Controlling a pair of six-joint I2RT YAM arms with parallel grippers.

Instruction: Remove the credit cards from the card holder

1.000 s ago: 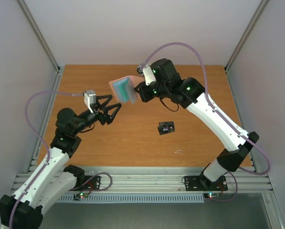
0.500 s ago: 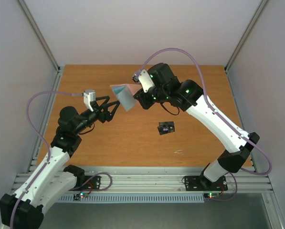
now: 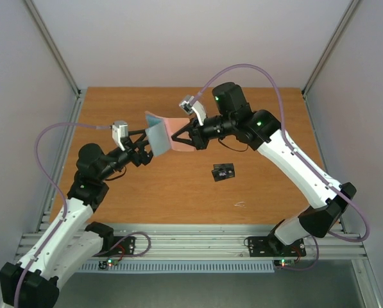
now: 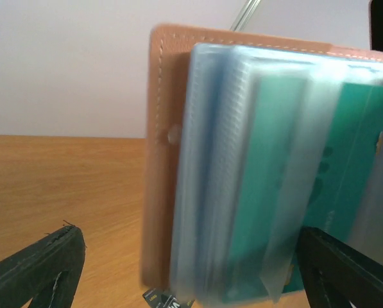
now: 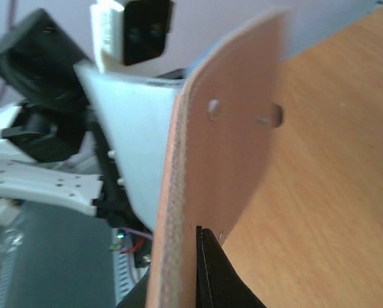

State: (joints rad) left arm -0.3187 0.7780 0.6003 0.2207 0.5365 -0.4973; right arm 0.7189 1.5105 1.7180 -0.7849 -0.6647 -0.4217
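Upper centre, overhead view: my right gripper (image 3: 179, 139) clamped on card holder (image 3: 159, 133), pockets facing left gripper (image 3: 147, 147), jaws apart either side; green card (image 4: 345, 173) upright.

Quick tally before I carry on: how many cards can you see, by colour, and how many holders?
Black cards, lying on the table: 2
Green card, in a holder pocket: 1
Card holder, held up off the table: 1
Total: 4
No other card shows in any view.

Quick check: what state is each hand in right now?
Left hand: open, holding nothing.
Right hand: closed on the card holder.
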